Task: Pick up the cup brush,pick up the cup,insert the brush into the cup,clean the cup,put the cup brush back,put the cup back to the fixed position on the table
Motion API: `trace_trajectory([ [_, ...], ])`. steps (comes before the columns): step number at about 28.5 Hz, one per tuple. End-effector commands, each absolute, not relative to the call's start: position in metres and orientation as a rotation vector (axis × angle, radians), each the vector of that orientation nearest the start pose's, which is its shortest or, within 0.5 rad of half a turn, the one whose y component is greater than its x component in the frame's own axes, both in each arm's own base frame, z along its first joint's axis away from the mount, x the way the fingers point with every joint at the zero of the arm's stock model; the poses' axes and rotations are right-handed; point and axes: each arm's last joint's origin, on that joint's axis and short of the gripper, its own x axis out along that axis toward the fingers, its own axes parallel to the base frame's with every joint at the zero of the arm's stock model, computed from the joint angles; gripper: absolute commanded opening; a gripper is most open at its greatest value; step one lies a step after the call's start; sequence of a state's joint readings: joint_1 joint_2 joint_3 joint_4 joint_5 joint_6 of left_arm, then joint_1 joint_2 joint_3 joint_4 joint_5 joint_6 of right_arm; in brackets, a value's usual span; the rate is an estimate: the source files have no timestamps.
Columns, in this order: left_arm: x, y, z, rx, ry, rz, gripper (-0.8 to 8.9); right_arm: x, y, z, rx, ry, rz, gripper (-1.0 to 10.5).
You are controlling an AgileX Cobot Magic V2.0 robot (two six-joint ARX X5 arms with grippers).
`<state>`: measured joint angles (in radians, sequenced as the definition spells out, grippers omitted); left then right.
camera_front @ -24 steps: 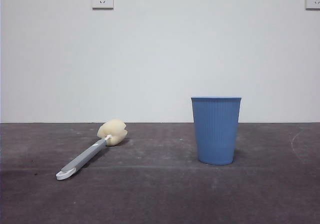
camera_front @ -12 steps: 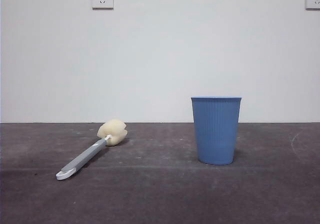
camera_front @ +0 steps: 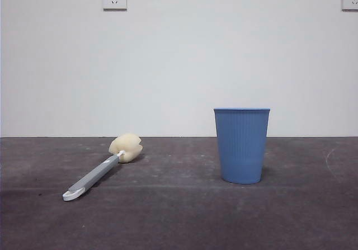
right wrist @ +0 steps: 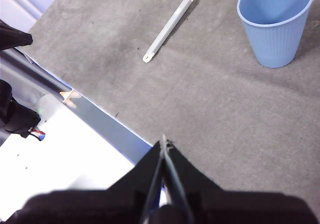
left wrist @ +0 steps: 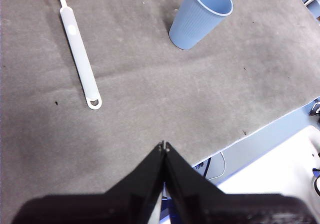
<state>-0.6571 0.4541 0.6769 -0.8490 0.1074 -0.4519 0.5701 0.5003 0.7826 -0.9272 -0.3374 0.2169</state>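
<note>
nothing is picked up yet. the brush [camera_front: 102, 169] lies flat on the tabletop [camera_front: 179, 216], sponge head toward the far wall, handle running back toward my side and slanting away from the cup [camera_front: 241, 145]. the cup stands upright, well apart from the brush, mouth open to the ceiling.

my left pincer [left wrist: 164, 145] hangs clenched and empty above the near edge of the tabletop; the brush's ringed handle end is the closest part to it, and the long axis runs away from me, angled a little off my line of reach. my right pincer [right wrist: 164, 143] is clenched and empty too, high over the near edge, with the cup on its side (the brush is farther off). i judge the left should take the brush across its handle, the right the cup.
</note>
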Motion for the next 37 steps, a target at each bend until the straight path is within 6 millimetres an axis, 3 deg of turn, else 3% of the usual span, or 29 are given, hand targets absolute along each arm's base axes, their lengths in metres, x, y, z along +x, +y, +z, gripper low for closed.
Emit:
trace_trajectory([
  [1,0.069,-0.055,0.276,-0.166,0.706,-0.575,-0.03,0.065,0.053,0.299,0.111,0.747,0.800,0.0],
  [8,0.087,-0.052,0.310,0.124,0.172,-0.475,-0.03,0.065,0.053,0.299,0.111,0.747,0.800,0.0],
  [13,0.095,-0.034,0.318,0.156,-0.096,-0.362,-0.03,0.065,0.053,0.299,0.111,0.747,0.800,0.0],
  [16,0.098,-0.022,0.305,0.157,-0.131,-0.272,-0.03,0.065,0.053,0.299,0.111,0.747,0.800,0.0],
  [23,0.099,-0.007,0.252,0.155,-0.050,-0.127,-0.03,0.065,0.053,0.299,0.111,0.747,0.800,0.0],
  [32,0.095,-0.005,0.182,0.086,0.010,-0.115,-0.03,0.065,0.053,0.299,0.111,0.747,0.800,0.0],
  [37,0.096,-0.005,0.159,0.018,0.085,-0.118,-0.03,0.065,0.053,0.299,0.111,0.747,0.800,0.0],
])
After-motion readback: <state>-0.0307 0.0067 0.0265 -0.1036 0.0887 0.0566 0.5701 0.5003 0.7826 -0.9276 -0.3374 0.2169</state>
